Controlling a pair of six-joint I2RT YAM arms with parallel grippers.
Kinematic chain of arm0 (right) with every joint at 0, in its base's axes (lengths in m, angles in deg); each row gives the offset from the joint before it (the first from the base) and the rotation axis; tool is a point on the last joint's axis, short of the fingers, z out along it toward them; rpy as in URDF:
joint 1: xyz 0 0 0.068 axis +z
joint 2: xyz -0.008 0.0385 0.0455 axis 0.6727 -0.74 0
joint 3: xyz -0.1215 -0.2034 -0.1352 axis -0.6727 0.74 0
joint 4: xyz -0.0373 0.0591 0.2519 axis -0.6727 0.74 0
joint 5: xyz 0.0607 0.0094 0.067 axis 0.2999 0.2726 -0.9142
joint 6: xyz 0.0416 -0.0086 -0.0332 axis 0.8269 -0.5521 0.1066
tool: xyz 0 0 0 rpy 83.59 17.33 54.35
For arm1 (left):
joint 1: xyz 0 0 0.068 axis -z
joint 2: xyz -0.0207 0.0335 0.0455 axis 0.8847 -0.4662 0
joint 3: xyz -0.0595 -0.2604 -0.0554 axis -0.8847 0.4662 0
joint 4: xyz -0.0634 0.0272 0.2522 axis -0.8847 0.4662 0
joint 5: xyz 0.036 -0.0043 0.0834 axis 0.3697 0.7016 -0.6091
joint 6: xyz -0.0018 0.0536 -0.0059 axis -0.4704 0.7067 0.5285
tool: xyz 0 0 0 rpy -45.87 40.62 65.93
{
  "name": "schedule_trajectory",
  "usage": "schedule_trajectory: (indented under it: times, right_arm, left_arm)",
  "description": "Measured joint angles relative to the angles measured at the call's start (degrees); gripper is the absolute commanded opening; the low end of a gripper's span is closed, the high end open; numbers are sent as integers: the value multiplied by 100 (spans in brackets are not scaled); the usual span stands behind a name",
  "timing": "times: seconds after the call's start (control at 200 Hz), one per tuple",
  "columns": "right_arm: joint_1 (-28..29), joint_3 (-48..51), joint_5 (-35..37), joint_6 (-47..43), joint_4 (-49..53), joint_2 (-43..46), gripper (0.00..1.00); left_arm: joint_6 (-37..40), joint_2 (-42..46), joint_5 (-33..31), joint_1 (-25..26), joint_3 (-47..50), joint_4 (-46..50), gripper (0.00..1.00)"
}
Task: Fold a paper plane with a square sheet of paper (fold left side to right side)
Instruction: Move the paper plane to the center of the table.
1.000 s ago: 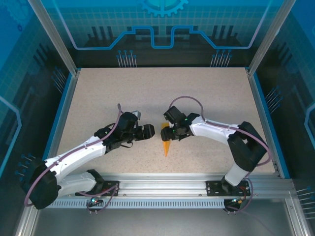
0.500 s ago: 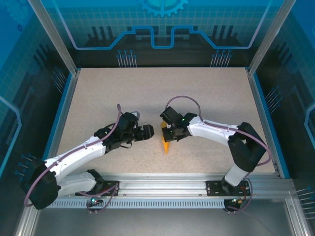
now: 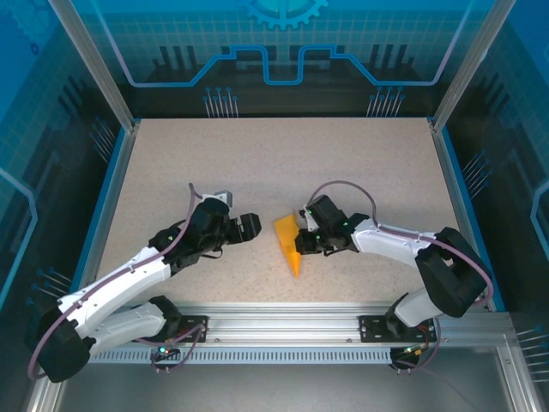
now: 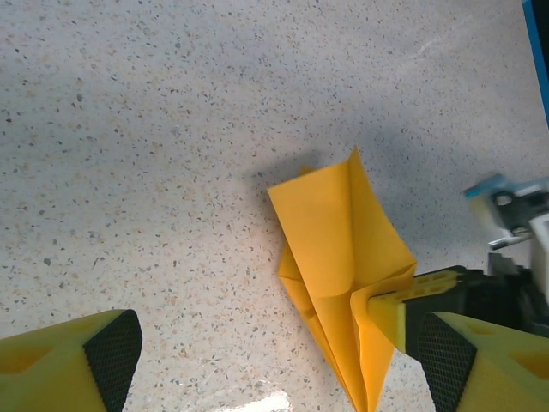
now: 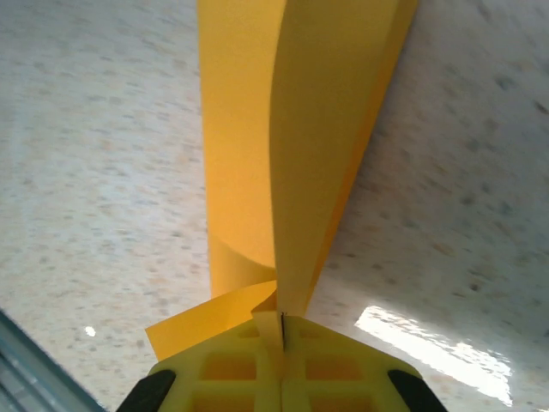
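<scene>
My right pincer [image 3: 302,245] is clamped shut on a thin flap at the right edge of the paper plane [image 3: 288,245], which lies partly folded on the bench [image 3: 257,154] between the two arms, its point toward the near edge. In the right wrist view the pincer [image 5: 281,330] pinches what looks like a single layer of the orange paper [image 5: 283,129], though I can't be sure how many plies are caught. My left pincer [image 3: 249,226] stands wide open just left of the paper, holding nothing.

That is my worry: nothing pins the plane down. If I draw the right arm away, the whole dart may drag across the bench instead of creasing, or the flap may peel open and undo the fold (thin paper could also tear at the pinch). From the left wrist camera the raised flap [image 4: 343,257] already bows upward, so a skewed crease is likely unless the left pincer [image 4: 274,360] presses down first.
</scene>
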Motion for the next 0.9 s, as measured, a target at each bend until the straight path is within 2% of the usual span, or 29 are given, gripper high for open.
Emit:
schedule_trajectory:
  times: [0.37, 0.595, 0.9]
  right_arm:
    - [-686, 695, -166, 55, -415, 243, 12]
    - [-1189, 1121, -37, -15, -275, 752, 25]
    - [-1690, 1200, 321, -94, 247, 953, 25]
  left_arm:
    - [-2, -2, -11, 0, 2, 39, 89]
    - [-24, -81, -9, 0, 2, 37, 89]
    - [-39, -304, 52, 0, 0, 35, 90]
